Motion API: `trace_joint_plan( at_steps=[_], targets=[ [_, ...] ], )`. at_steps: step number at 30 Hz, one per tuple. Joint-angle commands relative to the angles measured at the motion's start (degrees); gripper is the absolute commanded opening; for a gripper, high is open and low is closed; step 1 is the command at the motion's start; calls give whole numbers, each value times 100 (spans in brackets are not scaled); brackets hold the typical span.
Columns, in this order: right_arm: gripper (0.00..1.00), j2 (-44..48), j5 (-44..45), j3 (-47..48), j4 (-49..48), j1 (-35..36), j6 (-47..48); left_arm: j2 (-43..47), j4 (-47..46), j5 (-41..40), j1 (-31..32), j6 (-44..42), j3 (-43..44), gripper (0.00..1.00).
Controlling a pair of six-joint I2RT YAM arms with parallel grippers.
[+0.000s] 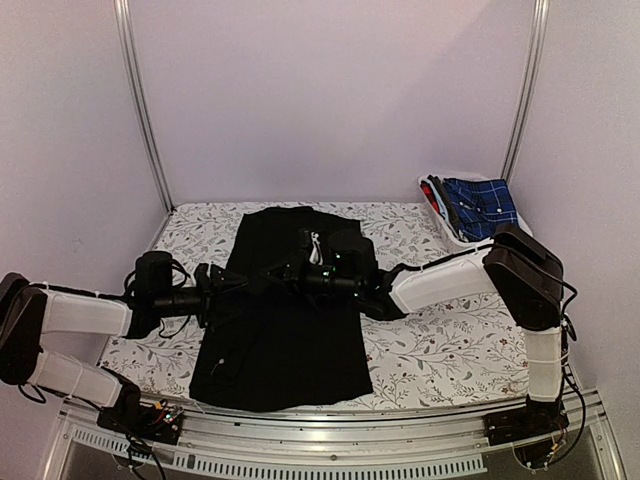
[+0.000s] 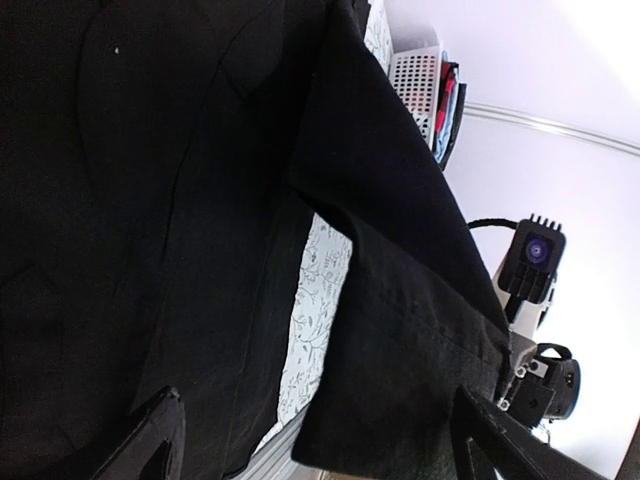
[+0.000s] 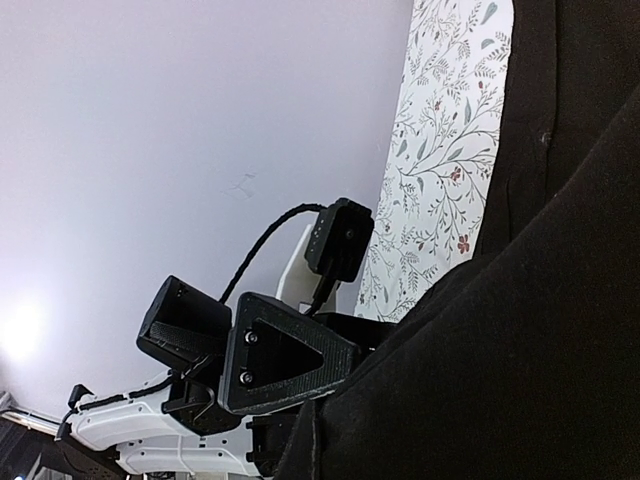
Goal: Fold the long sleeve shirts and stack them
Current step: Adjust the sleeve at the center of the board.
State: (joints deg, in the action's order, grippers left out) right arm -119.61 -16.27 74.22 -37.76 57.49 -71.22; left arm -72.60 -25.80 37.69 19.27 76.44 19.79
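The large plain black collared cloth shirt point(image 1: 285, 345) lies spread mid-way across the floral-printed surface point(image 1: 440, 340). It is probably limp and light, best gripped at hems or seams. The left end effector point(image 2: 320, 440) is spread, and the right end effector point(image 1: 305, 272) is pinching its raised fold.

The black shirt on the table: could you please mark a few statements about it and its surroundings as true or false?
1. The black shirt lies on a floral-patterned table cover. True.
2. The white basket stands at the near left corner. False: it stands at the far right, by the wall.
3. A blue plaid garment sits in the basket. True.
4. The left end effector is clamped shut. False: its fingers stand wide apart.
5. The right end effector is shut on a raised fold of the black shirt. True.
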Motion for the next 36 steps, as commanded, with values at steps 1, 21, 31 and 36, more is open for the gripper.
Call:
trace_joint_plan(
  at_steps=[1,21,31,36],
  targets=[
    [0,222,-141,-116,-377,-28,-144,-151,-1004,-15,-47,481,-110,91],
    [0,149,-123,-293,-610,-28,-270,-314,-1246,225,197,727,85,58],
    [0,206,-66,-444,-603,-20,-228,-219,-1597,292,262,1176,-1,48],
    [0,243,-68,-490,-530,-19,-182,-278,-1664,381,265,1115,62,32]
  ],
)
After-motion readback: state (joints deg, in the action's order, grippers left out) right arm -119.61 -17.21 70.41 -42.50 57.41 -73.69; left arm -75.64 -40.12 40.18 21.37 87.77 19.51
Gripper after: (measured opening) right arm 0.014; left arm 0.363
